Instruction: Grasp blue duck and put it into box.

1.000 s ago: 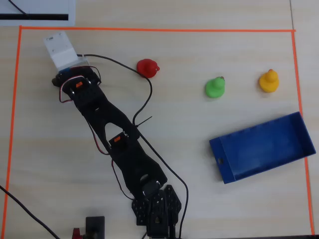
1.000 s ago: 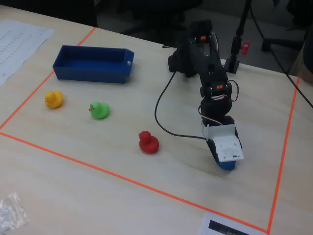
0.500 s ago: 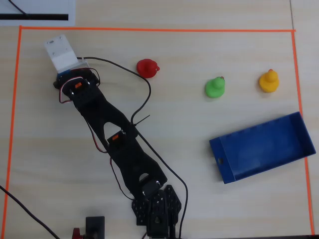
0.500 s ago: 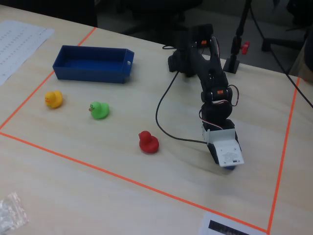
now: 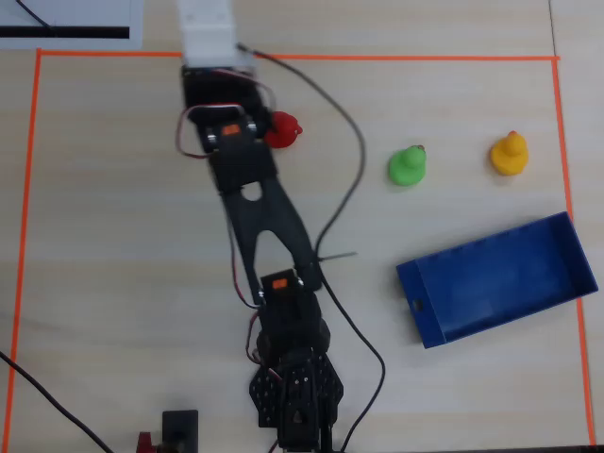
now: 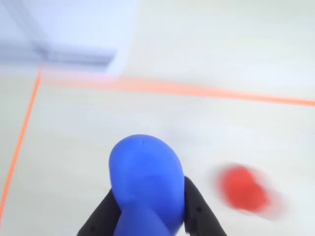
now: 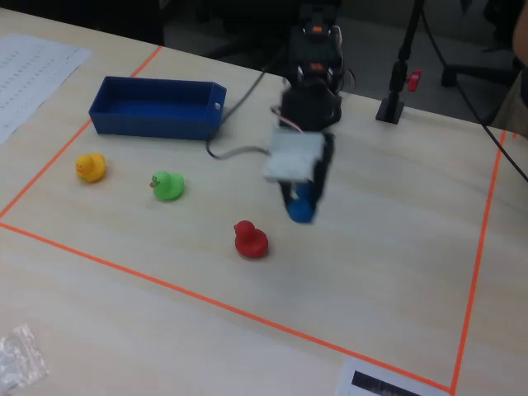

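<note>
My gripper [image 6: 147, 219] is shut on the blue duck [image 6: 145, 179], with one black finger [image 6: 101, 216] on each side of it. In the fixed view the gripper [image 7: 302, 198] holds the blue duck [image 7: 301, 211] well above the table, right of the red duck [image 7: 250, 239]. In the overhead view the arm and its white wrist block [image 5: 209, 33] hide the blue duck. The box [image 5: 420, 316] is a dark-blue tray at the right, far from the gripper. It sits at the back left in the fixed view [image 7: 157, 124] and is empty.
A red duck [image 5: 283, 130] sits beside the arm; it is blurred in the wrist view [image 6: 243, 189]. A green duck [image 5: 407, 165] and a yellow duck [image 5: 509, 154] stand above the box. Orange tape [image 5: 396, 58] frames the workspace. Cables [image 5: 354, 151] trail across the table.
</note>
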